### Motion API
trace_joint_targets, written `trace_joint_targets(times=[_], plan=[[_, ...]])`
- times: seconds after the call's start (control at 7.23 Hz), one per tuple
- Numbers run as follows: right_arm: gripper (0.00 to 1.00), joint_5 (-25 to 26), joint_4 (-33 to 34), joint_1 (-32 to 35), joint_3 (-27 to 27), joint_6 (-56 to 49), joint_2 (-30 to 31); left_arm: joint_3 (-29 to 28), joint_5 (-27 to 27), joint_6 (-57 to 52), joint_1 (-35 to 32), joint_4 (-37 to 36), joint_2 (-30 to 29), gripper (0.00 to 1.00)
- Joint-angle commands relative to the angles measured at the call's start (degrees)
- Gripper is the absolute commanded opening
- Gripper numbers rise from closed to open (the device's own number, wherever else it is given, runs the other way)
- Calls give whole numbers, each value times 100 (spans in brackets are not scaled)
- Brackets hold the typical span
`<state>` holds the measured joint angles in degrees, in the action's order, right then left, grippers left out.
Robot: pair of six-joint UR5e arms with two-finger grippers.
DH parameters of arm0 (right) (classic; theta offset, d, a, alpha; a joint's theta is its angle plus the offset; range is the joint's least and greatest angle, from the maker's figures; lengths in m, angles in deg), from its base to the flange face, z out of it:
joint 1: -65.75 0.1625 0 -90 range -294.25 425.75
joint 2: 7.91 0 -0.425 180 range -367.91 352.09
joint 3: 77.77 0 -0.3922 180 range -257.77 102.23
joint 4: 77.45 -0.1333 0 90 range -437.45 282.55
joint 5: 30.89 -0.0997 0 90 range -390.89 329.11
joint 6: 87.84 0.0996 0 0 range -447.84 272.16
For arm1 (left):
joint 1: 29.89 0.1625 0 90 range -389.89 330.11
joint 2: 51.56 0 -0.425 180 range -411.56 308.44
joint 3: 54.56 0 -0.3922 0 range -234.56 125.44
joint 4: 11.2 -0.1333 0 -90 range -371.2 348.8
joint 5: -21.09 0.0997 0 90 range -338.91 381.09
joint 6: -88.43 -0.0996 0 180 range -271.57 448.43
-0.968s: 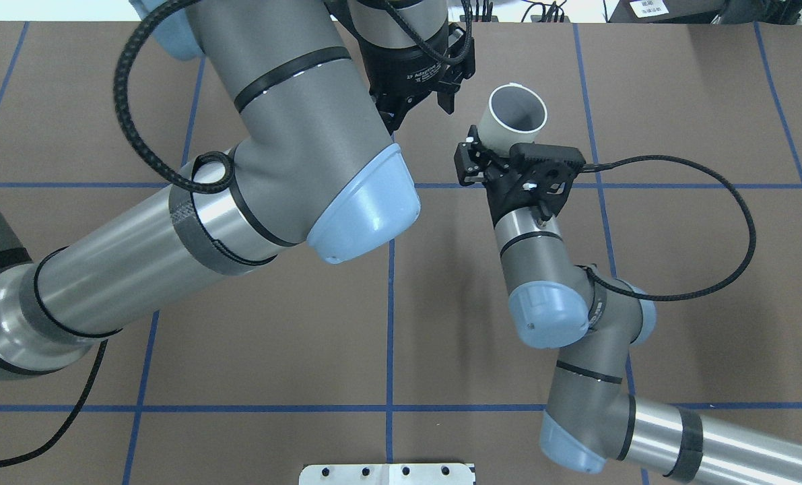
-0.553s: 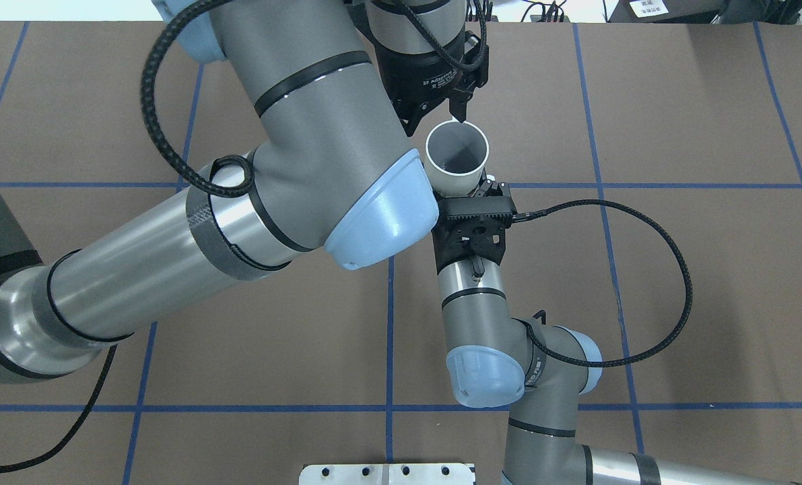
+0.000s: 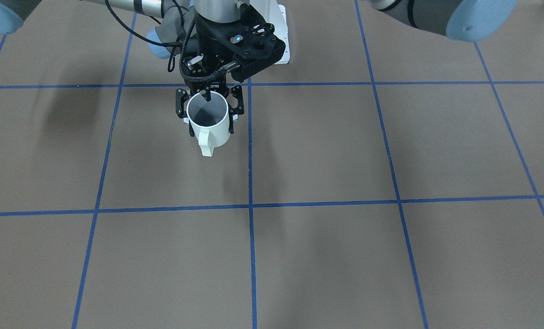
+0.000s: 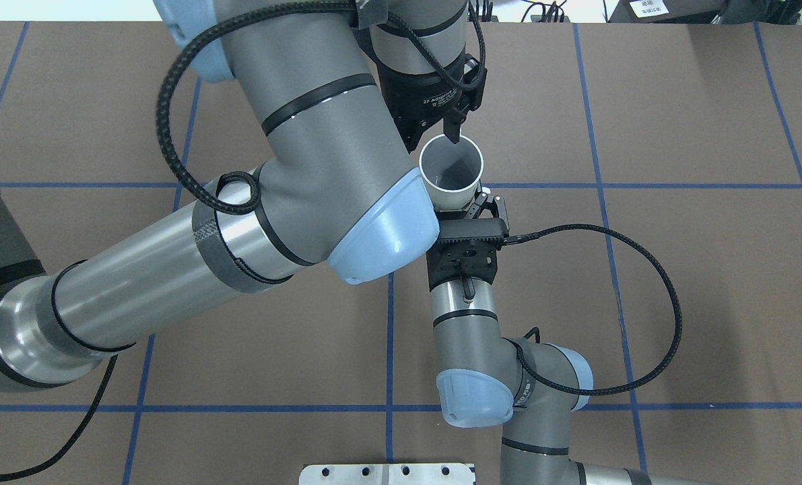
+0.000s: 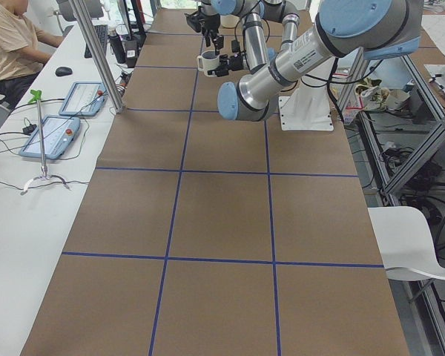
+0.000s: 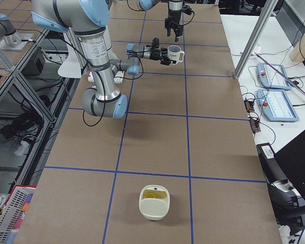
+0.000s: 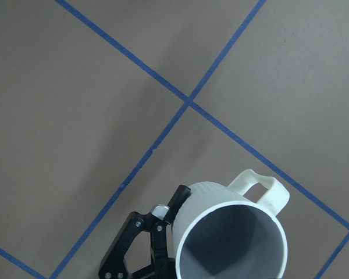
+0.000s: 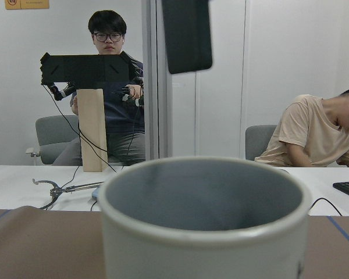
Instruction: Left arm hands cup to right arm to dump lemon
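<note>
The cup (image 3: 208, 114), a white mug with a grey inside, hangs upright in the air and looks empty from above (image 4: 451, 165). My right gripper (image 3: 211, 130) is shut on the cup's sides from the robot's side, with the handle (image 7: 262, 186) pointing away from it. My left gripper (image 4: 433, 140) hangs open above the cup's mouth. One of its fingers (image 8: 186, 35) sits over the rim without touching it. The lemon (image 6: 152, 193) looks like the yellowish piece lying in a white bowl far off at the table's right end.
The white bowl (image 6: 153, 208) stands on the brown table with its blue tape grid (image 3: 250, 205). My left arm's big elbow (image 4: 374, 222) overhangs the right wrist (image 4: 464, 259). A metal plate (image 4: 387, 473) lies at the near edge. Operators sit beyond the far side (image 8: 110, 87).
My right arm carried the cup left and back toward the robot, bringing it under the left gripper. My left gripper shifted slightly right and has begun to close.
</note>
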<state>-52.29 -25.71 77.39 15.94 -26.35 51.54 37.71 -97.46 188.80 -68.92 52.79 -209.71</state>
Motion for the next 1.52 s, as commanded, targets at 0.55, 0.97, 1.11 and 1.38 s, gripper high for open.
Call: trace_joint_targets(times=[0.55, 0.97, 1.11, 1.38], plan=[[46, 12, -32, -13, 59, -5, -12, -200, 34, 0, 176, 0, 39, 42], [46, 47, -49, -21, 77, -5, -12, -209, 34, 8, 185, 0, 21, 41], [47, 56, -58, -30, 86, -5, -12, -209, 34, 9, 185, 0, 30, 41], [47, 56, -67, -30, 120, -13, 5, -227, 43, 9, 203, 0, 39, 39]])
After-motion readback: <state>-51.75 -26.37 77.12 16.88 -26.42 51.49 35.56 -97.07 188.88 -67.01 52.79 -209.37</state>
